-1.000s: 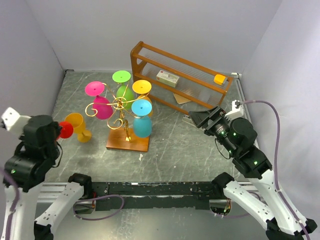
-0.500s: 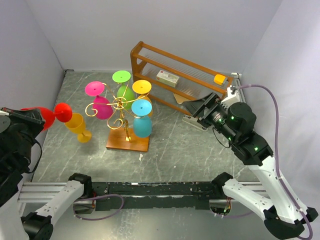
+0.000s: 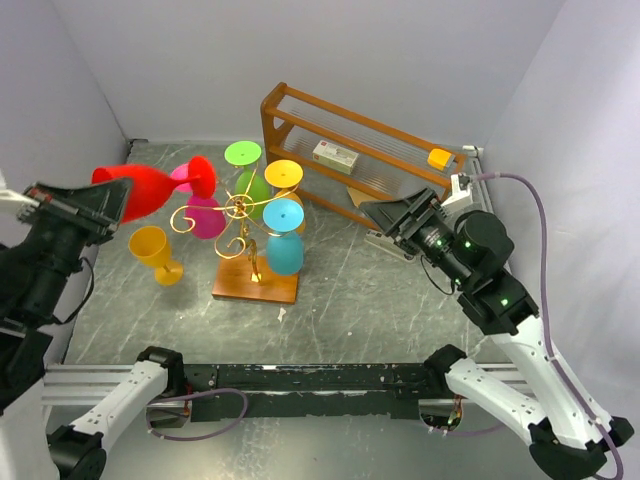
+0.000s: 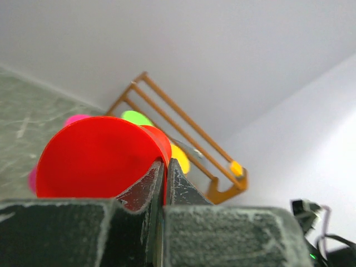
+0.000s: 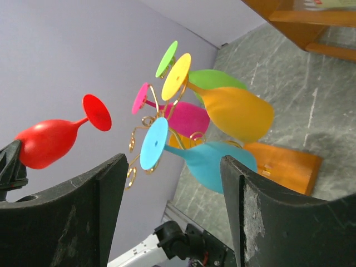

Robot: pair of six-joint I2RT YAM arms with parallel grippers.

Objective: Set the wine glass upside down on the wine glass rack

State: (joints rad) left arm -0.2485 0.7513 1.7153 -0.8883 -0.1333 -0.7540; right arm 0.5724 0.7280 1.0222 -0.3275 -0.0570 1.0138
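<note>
Within a box of plain pale walls, the grey marbled counter (image 3: pixel 340 290) is flat and hard, with open room in front of the arms. At the back right stands a brown wooden shelf (image 3: pixel 300 110), well apart from the work. Centre-left is the wine glass rack (image 3: pixel 238 207), thin gold scrolls on a wooden base, with pink, green, yellow and blue glasses hanging bowl-down on it. An orange glass (image 3: pixel 157 250) stands upright on the counter to its left.

The red wine glass (image 3: pixel 150 188) is in the air left of the rack, lying on its side with its foot towards the scrolls. In the right wrist view it is clear of them. It looks like opaque plastic, so probably light, stiff and smooth enough to slip.

The left claw (image 4: pixel 165 172) is nearly closed, pinching the thin bowl wall at the rim. That hold seems sound, since it leaves stem and foot free to slide into a scroll. The wire stand may tip if knocked.

The right claw (image 5: pixel 169 167) is spread wide and empty, hovering by the shelf.
</note>
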